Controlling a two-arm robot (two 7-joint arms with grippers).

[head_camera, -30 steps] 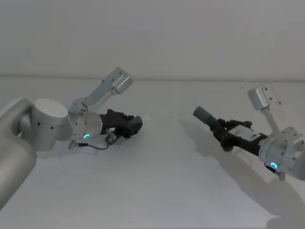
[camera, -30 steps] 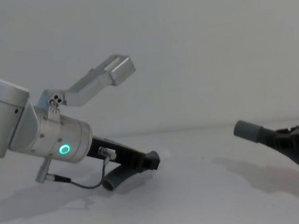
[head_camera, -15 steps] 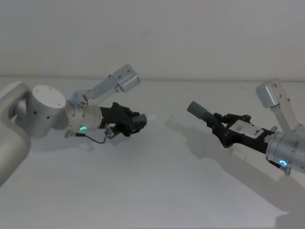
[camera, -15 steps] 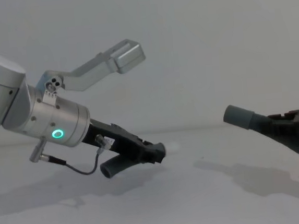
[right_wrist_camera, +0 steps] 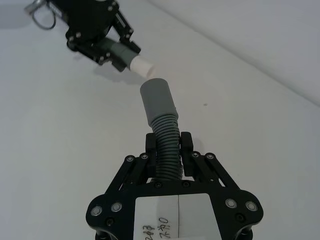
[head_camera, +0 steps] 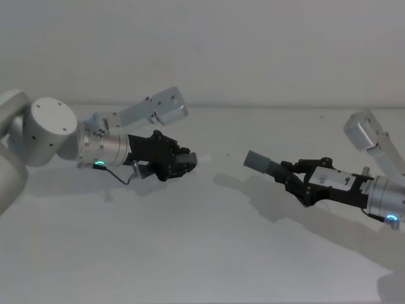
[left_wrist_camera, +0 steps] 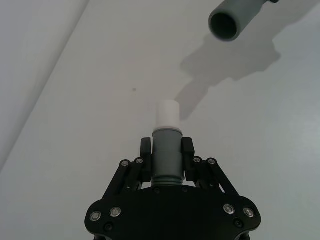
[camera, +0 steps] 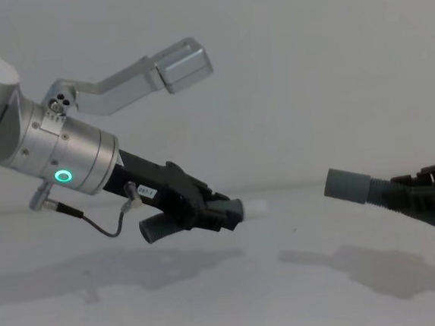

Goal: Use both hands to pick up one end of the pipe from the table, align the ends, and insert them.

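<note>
My left gripper (head_camera: pixel 182 162) is shut on the grey cuff (left_wrist_camera: pixel 166 152) of the shorter pipe piece, held above the table (head_camera: pixel 190 253). Its white tip (left_wrist_camera: pixel 166 114) sticks out past the fingers, and the hose's back end (camera: pixel 152 230) hangs under the wrist. My right gripper (head_camera: pixel 295 180) is shut on the ribbed hose (right_wrist_camera: pixel 166 145) of the longer piece, just behind its grey socket (right_wrist_camera: pixel 157 100). The socket (head_camera: pixel 258 161) points left toward the white tip (camera: pixel 257 205), with a gap between them. In the left wrist view the socket's open mouth (left_wrist_camera: pixel 226 24) faces the tip but sits off to one side.
The white table (camera: pixel 237 298) carries just the two arms' shadows beneath the raised pieces. A pale wall rises behind its far edge. Both silver wrist-camera brackets (head_camera: pixel 166 106) stick up above the grippers.
The left arm has risen a little, both arms still carrying their pipe pieces. The white tip and the grey socket now point at each other, and the gap between them is smaller.
</note>
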